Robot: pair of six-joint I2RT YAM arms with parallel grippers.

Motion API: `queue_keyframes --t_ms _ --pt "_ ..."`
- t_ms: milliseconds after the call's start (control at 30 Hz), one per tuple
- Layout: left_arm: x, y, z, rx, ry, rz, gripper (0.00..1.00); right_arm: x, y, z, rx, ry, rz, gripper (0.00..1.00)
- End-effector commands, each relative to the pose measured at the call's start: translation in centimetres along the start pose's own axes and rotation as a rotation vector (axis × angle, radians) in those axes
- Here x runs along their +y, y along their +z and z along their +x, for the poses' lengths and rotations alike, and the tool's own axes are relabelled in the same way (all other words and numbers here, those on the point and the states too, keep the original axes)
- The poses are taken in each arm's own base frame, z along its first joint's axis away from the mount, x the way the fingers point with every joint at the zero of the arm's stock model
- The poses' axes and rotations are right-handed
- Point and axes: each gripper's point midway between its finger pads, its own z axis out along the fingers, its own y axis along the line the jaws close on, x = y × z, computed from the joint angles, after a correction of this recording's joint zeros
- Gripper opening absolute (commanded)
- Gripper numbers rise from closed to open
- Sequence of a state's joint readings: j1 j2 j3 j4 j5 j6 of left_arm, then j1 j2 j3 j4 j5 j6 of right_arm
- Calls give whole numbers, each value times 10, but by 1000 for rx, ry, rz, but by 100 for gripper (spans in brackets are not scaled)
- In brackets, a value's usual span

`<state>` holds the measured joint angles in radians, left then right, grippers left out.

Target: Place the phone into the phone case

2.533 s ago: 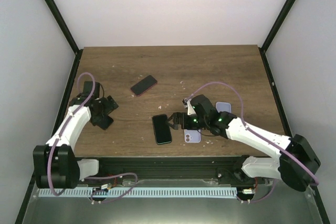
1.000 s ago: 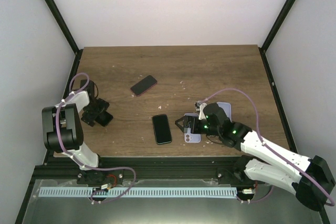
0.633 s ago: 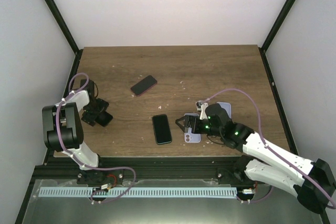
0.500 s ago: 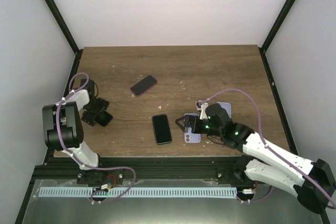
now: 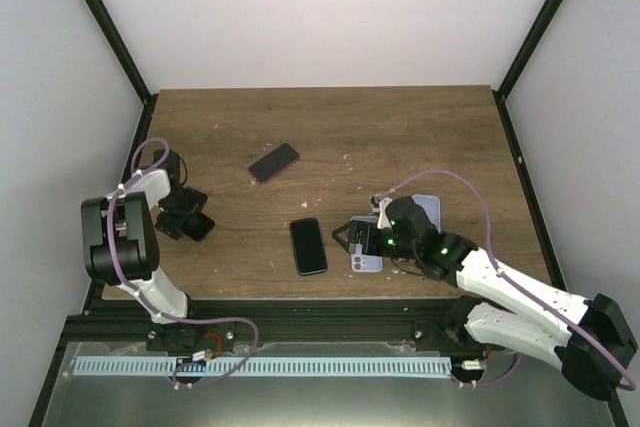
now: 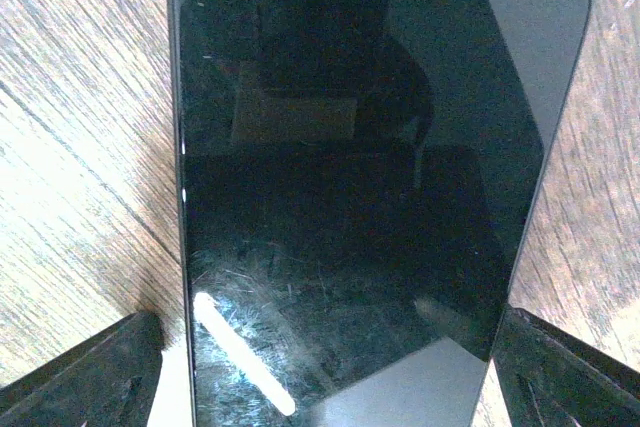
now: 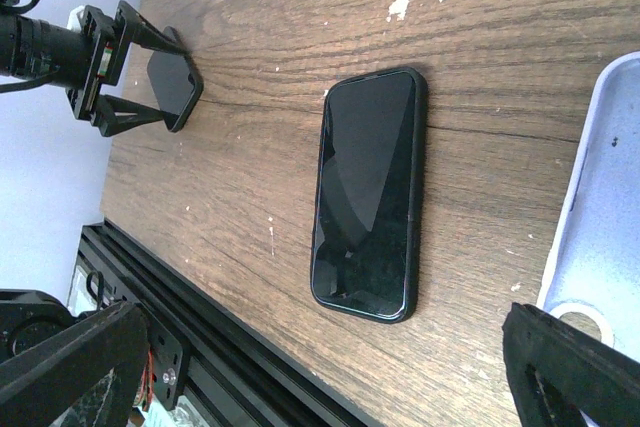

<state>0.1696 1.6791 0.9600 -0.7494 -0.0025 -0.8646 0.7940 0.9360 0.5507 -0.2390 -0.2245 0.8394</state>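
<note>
Phone (image 6: 350,177) lies flat, screen up, at the 9 o'clock edge of the table (image 5: 400,137). My left gripper (image 6: 325,347) stands wide, one finger beside each long edge; I see no clamp on it. My right gripper (image 5: 345,238) is wide and empty, hovering at 5 o'clock over the end of the lavender case (image 5: 366,261), with a second phone (image 7: 368,192) just beside it.

Hazards, in my judgement:
- Closing too low drags my fingers on the wood.
- An off-centre grip on the slick edges may pivot or drop the phone.
- My right fingers may nudge the case askew.
</note>
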Motion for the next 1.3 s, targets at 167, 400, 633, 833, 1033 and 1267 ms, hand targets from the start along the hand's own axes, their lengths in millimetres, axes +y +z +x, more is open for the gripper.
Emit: queue_keyframes --t_ms 167,400,633,833,1033,1267 --pt "14 26 16 91 -15 -79 90 5 -2 -3 -11 18 -24 98" --pt "20 26 18 103 -28 -109 87 -4 7 6 41 18 5 98" --pt "12 18 15 85 24 -58 77 -30 14 16 119 18 165 98" --pt "11 8 24 90 111 -17 73 -46 19 22 153 -27 227 94" --pt "1 -11 37 60 243 7 71 -73 12 12 133 -58 414 91" --pt "-16 -31 60 52 338 103 65 -102 3 -8 89 -38 535 71"
